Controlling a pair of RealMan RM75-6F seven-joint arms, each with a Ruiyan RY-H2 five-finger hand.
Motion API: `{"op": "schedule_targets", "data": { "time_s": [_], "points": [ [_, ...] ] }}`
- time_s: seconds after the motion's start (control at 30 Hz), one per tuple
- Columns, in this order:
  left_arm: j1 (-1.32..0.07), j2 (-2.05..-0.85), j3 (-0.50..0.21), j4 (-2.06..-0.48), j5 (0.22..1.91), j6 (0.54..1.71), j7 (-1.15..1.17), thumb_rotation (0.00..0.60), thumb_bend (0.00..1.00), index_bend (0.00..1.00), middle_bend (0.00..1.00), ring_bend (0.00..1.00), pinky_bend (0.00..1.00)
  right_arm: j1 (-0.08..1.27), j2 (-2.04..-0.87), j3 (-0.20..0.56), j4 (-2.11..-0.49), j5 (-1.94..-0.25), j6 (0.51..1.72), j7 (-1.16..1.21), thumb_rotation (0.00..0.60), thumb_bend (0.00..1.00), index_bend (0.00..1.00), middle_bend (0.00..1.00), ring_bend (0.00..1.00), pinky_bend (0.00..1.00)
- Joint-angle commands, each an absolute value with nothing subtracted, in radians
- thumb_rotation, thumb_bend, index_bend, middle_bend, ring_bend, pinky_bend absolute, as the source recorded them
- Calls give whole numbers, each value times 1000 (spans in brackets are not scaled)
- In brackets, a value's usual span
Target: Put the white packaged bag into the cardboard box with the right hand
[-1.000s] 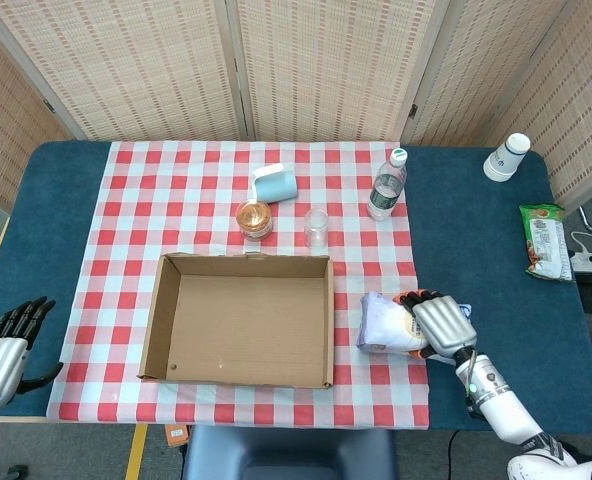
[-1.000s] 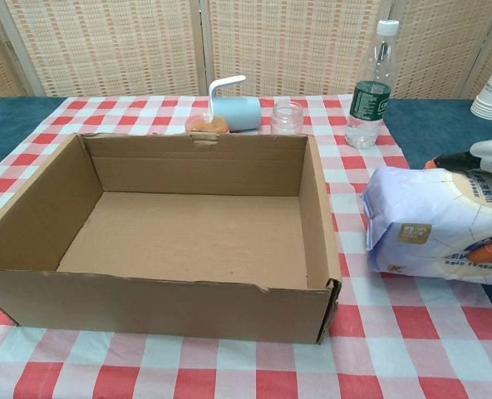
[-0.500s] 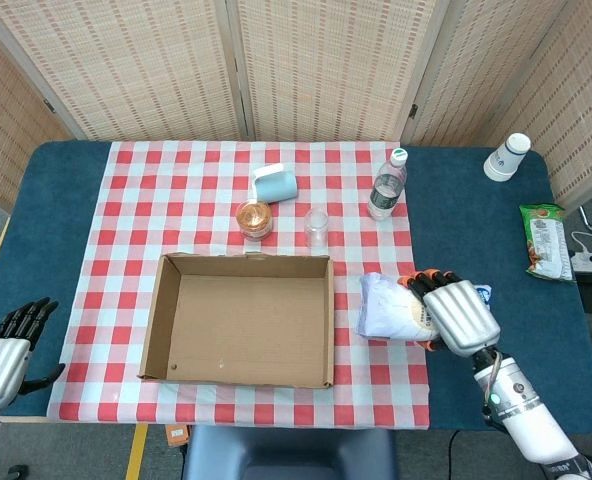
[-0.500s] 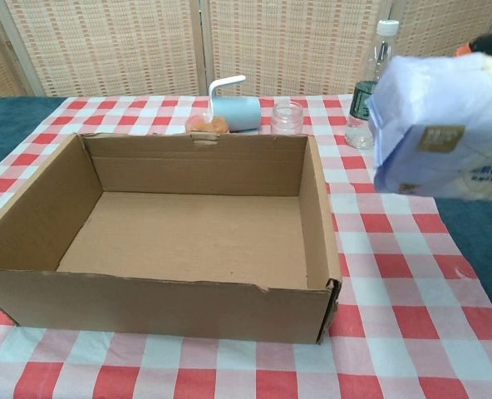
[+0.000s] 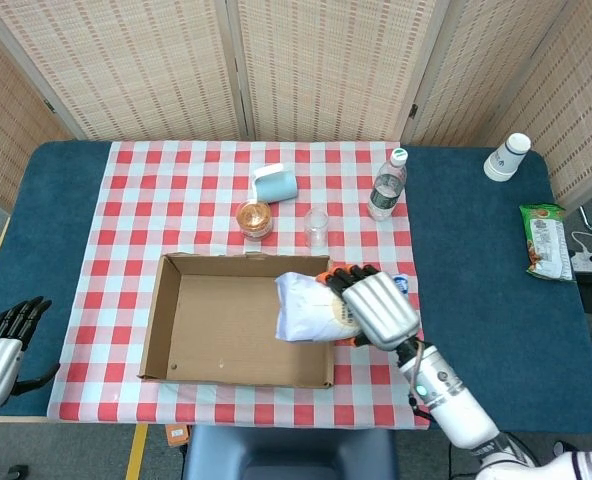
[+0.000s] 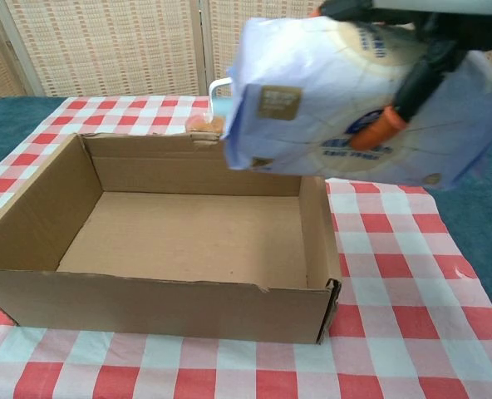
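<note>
My right hand (image 5: pixel 378 308) grips the white packaged bag (image 5: pixel 304 306) and holds it in the air over the right end of the open cardboard box (image 5: pixel 181 310). In the chest view the bag (image 6: pixel 329 100) fills the upper right, above the box's right wall (image 6: pixel 317 224), with the hand's dark, orange-tipped fingers (image 6: pixel 400 104) wrapped across it. The box interior holds nothing. My left hand (image 5: pixel 1 345) hangs at the table's near left corner, fingers apart, holding nothing.
Behind the box stand a light blue cup on its side (image 5: pixel 275 183), an orange-lidded jar (image 5: pixel 254 217), a small clear jar (image 5: pixel 317 227) and a water bottle (image 5: pixel 386 186). A stack of paper cups (image 5: pixel 506 157) and a green snack packet (image 5: pixel 544 240) lie at the far right.
My right hand has lifted the bag off the tablecloth and carried it left, from beside the box to above its right end. The left hand has barely moved.
</note>
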State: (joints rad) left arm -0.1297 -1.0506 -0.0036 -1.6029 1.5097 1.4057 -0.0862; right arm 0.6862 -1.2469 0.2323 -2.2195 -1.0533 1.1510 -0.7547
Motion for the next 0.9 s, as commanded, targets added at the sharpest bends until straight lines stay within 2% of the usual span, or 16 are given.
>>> {"op": "schedule_targets", "data": {
  "time_s": [0.03, 0.3, 0.7, 0.8, 0.87, 0.9],
  "points": [
    [-127, -1047, -5, -1603, 1508, 1409, -97, 600, 243, 0, 0, 0, 98, 817, -1402, 286, -2151, -923, 1141, -853, 600, 26, 433, 297, 268, 453],
    [-129, -1045, -5, -1601, 1512, 1406, -107, 600, 243, 0, 0, 0, 98, 982, -1600, 336, -2024, -777, 1153, -936, 600, 26, 432, 297, 268, 453],
    [-127, -1040, -9, -1593, 1506, 1407, -134, 600, 242, 0, 0, 0, 98, 1127, -1774, 372, -1773, -694, 1093, -881, 600, 26, 423, 297, 276, 459],
    [-126, -1039, -9, -1592, 1509, 1409, -138, 600, 242, 0, 0, 0, 99, 1152, -1809, 370, -1713, -689, 1074, -861, 600, 19, 357, 297, 275, 459],
    [-126, -1037, -11, -1591, 1508, 1411, -144, 600, 242, 0, 0, 0, 99, 1162, -1824, 370, -1685, -671, 1069, -851, 600, 5, 251, 297, 250, 438],
    [-126, -1036, -11, -1591, 1507, 1410, -146, 600, 243, 0, 0, 0, 99, 1166, -1828, 370, -1677, -656, 1070, -853, 600, 0, 163, 296, 212, 399]
  ]
}}
